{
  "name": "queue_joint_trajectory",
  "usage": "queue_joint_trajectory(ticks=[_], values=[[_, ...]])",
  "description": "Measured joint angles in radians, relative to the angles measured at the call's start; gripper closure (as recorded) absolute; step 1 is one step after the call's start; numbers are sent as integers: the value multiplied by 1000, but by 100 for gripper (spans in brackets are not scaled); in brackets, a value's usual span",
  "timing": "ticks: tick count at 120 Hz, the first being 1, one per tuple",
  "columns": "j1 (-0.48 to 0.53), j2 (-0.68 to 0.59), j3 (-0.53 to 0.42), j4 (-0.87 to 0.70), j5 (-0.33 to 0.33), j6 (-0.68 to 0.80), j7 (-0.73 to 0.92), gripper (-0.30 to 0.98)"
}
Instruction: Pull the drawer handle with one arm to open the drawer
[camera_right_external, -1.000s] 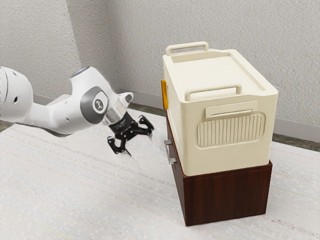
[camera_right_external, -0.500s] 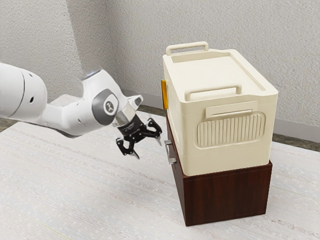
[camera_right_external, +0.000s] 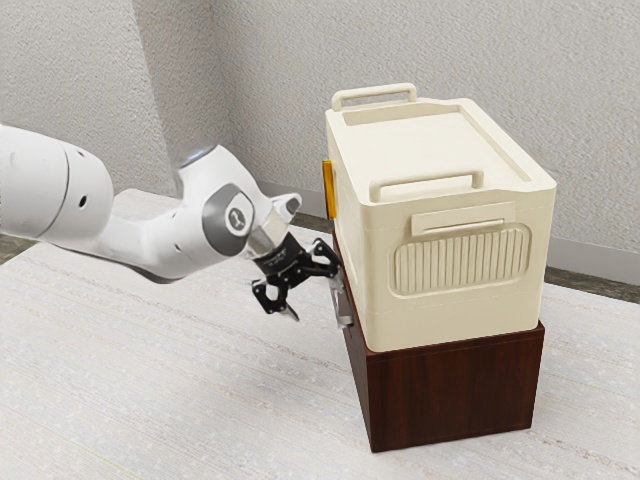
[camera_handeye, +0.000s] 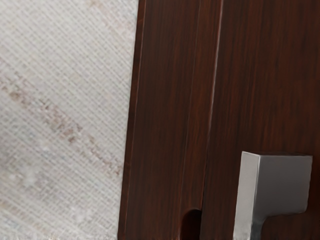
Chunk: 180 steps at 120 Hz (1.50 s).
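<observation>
The landmark is the dark red-brown wooden cabinet (camera_right_external: 450, 395), standing on a pale, streaked, woven-textured surface (camera_right_external: 180, 400). The task's thing, the grey metal bracket-shaped drawer handle (camera_right_external: 343, 309), is on the cabinet's front, the face toward the exterior view's left. The drawer front (camera_handeye: 270, 75) appears flush with the cabinet's frame, a thin seam running between them; drawer reads as closed. The white arm (camera_right_external: 155, 240) reaches from the exterior view's left toward the cabinet. The black two-finger gripper (camera_right_external: 313, 301) is in front of the cabinet at handle height, tilted downward, its fingers spread apart with nothing gripped. One finger is right by the handle, overlapping it in the exterior view; contact cannot be determined. The other finger is farther out from the cabinet. In the wrist view, one squared end of the handle projects from the drawer front, and a dark rounded recess (camera_handeye: 191, 226) is near the seam. On top of the cabinet is a cream box (camera_right_external: 450, 312) with two loop-shaped carrying bars (camera_right_external: 430, 181) and a ribbed side panel (camera_right_external: 465, 262). A narrow orange-yellow strip (camera_right_external: 328, 190) is above the cabinet's front, on the box's face.
</observation>
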Motion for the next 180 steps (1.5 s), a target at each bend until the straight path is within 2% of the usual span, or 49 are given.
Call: queue_joint_trajectory(ticks=[30,72,122,180], values=[[1,30,2,0,-13,4,4,0],[0,11,16,-4,-37,-1,22,0],[2,23,17,-18,-39,-2,23,0],[9,-56,43,-103,-46,-17,23,0]])
